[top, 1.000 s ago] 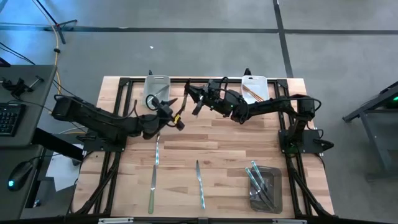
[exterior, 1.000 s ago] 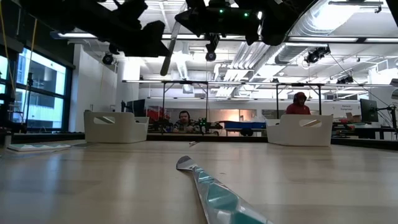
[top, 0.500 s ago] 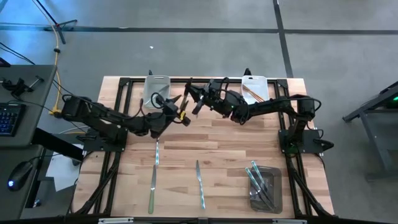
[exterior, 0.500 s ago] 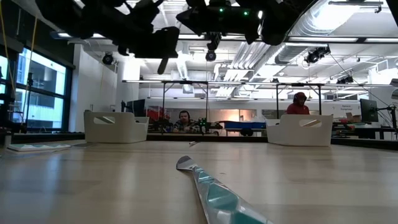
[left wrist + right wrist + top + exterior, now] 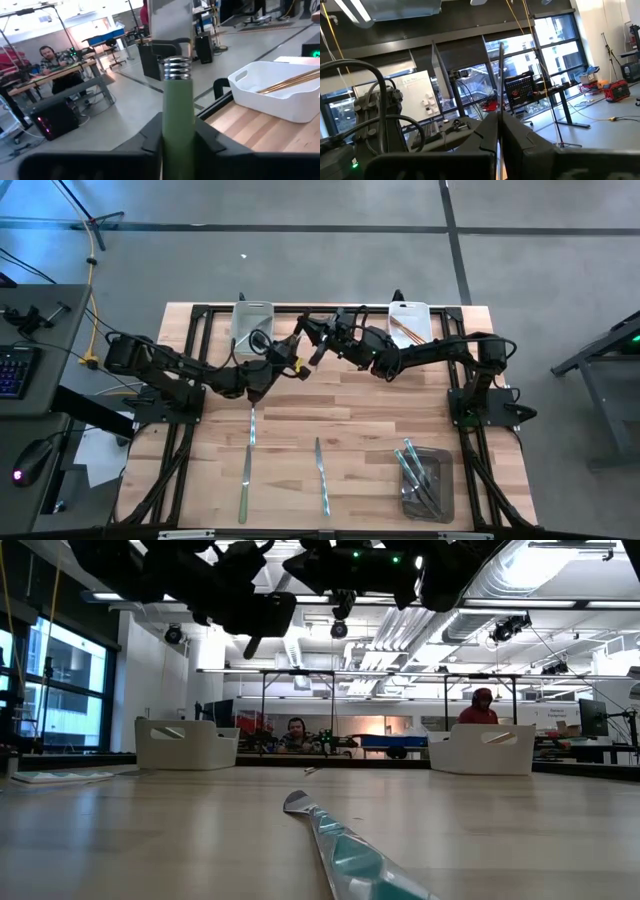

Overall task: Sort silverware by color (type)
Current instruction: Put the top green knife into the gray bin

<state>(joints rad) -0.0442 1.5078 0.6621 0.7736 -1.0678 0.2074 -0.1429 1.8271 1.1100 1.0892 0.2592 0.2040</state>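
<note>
A knife with a pale green handle (image 5: 178,100), a ribbed silver collar and a silver blade (image 5: 501,70) hangs over the table's far middle between my two grippers. My left gripper (image 5: 292,358) (image 5: 178,135) is shut on its handle. My right gripper (image 5: 312,340) (image 5: 498,127) is shut on its blade. In the low view the handle's end (image 5: 253,646) pokes down below the dark arms. On the table lie a silver piece (image 5: 252,424), a green-handled piece (image 5: 244,482) and an iridescent blue-green knife (image 5: 321,475) (image 5: 345,852). My left gripper pinches the green handle (image 5: 178,120) between its two fingers, just below the ribbed collar. The fingers come level from the table's left and lie across the handle. The knife is clear of the table. My right gripper pinches the thin blade (image 5: 500,107) between its shut fingers, coming from the table's right. The blade shows edge-on and stands up past the fingertips.
Two white bins stand at the far edge, the right one (image 5: 410,322) (image 5: 280,92) holding gold pieces. A clear bin (image 5: 426,482) at the near right holds blue-green pieces. People sit beyond the table.
My left gripper has moved toward the table's right, up to the knife held by my right gripper, and has shut on its green handle. The right gripper and the knife have kept still.
</note>
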